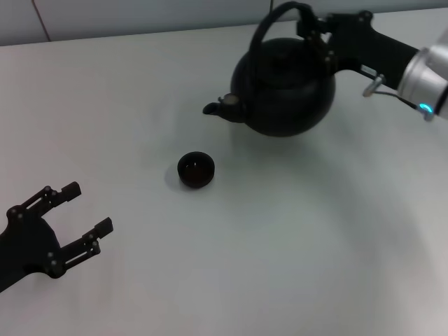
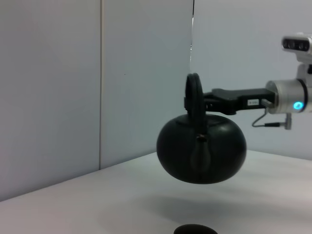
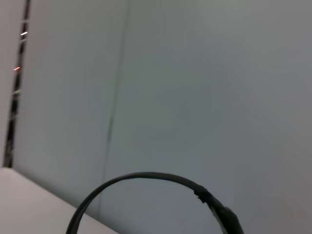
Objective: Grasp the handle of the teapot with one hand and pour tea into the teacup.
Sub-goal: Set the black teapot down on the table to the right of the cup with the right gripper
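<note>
- Head view, near-left corner: the left claw [image 1: 84,210] sits low over the white surface [image 1: 294,252] with its fingers spread, holding nothing.
- Just right of it, toward the middle, the teacup [image 1: 195,169] stands upright on the surface, apart from both claws.
- Farther right, the teapot [image 1: 287,87] hangs lifted off the surface, spout pointing left above the teacup's far side.
- Far right, the right claw [image 1: 310,28] pinches the handle [image 1: 269,24].

Even soft light, faint shadows, right wrist view perhaps blurred
</note>
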